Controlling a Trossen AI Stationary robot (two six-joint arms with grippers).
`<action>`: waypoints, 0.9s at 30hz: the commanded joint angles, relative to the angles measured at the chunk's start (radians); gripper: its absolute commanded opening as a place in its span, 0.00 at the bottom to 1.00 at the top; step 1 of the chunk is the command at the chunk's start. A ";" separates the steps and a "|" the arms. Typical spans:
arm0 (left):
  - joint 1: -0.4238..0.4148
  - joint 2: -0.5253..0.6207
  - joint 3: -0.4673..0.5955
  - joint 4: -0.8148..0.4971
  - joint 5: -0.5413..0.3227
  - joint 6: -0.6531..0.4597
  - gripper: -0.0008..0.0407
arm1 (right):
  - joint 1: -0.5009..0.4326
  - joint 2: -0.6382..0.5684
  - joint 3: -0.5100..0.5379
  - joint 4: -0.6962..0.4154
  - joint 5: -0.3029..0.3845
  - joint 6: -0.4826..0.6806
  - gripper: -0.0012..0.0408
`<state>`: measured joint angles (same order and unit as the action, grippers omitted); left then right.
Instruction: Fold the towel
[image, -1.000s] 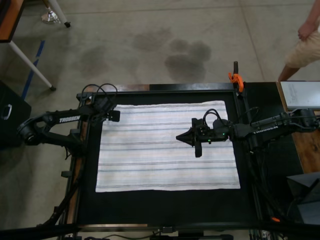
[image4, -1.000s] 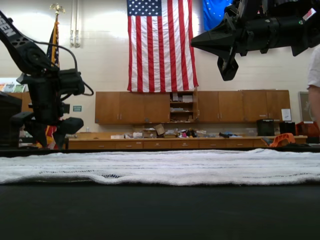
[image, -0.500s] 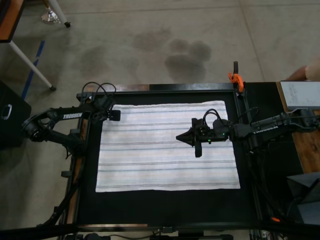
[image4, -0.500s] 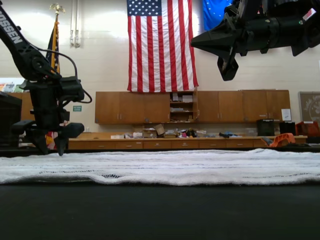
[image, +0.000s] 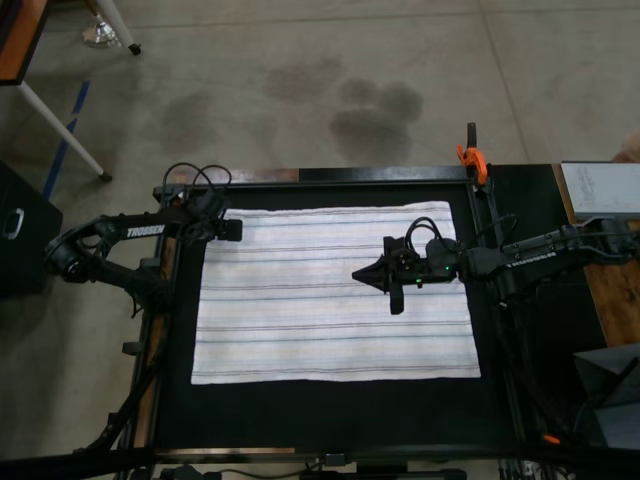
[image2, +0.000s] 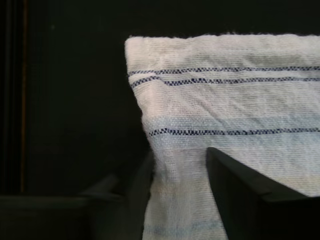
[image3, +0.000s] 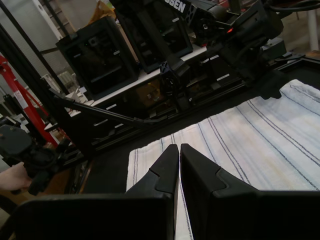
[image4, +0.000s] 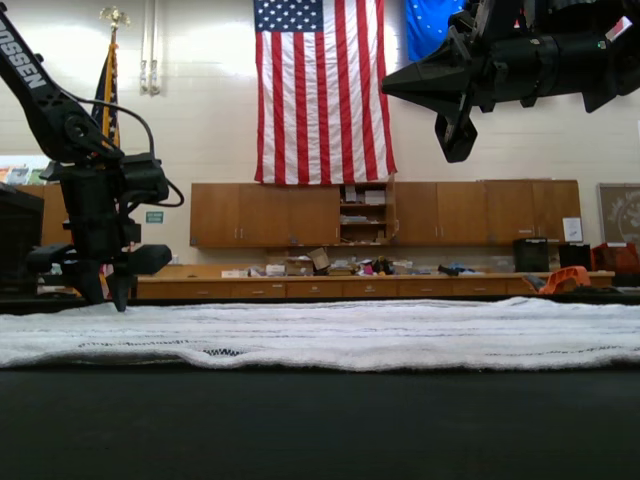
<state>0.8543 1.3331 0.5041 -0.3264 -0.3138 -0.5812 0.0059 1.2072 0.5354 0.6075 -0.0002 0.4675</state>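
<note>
Towel (image: 335, 295) is spread flat; its far-left corner in the top view is straddled by the open-jawed left gripper (image2: 177, 165). The right gripper (image3: 179, 150), jaws closed and empty, is held high. The corner could be missed if pinched too shallowly.

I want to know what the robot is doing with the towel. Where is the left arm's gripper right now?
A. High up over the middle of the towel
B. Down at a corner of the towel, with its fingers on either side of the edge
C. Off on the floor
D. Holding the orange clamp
B: the left wrist view shows the left gripper with its fingers straddling the edge of the towel near a corner.
</note>
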 joint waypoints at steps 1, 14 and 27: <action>0.002 0.000 -0.001 -0.008 -0.006 0.005 0.19 | 0.000 0.000 0.000 0.001 0.000 0.006 0.03; -0.001 -0.014 0.042 -0.031 0.146 0.047 0.04 | 0.000 0.000 0.000 0.000 0.001 0.023 0.03; -0.002 -0.066 0.161 -0.081 0.364 0.004 0.04 | 0.000 0.000 0.000 0.007 0.001 0.028 0.03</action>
<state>0.8536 1.2682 0.6468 -0.4015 0.0364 -0.5697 0.0059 1.2072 0.5350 0.6109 0.0002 0.4915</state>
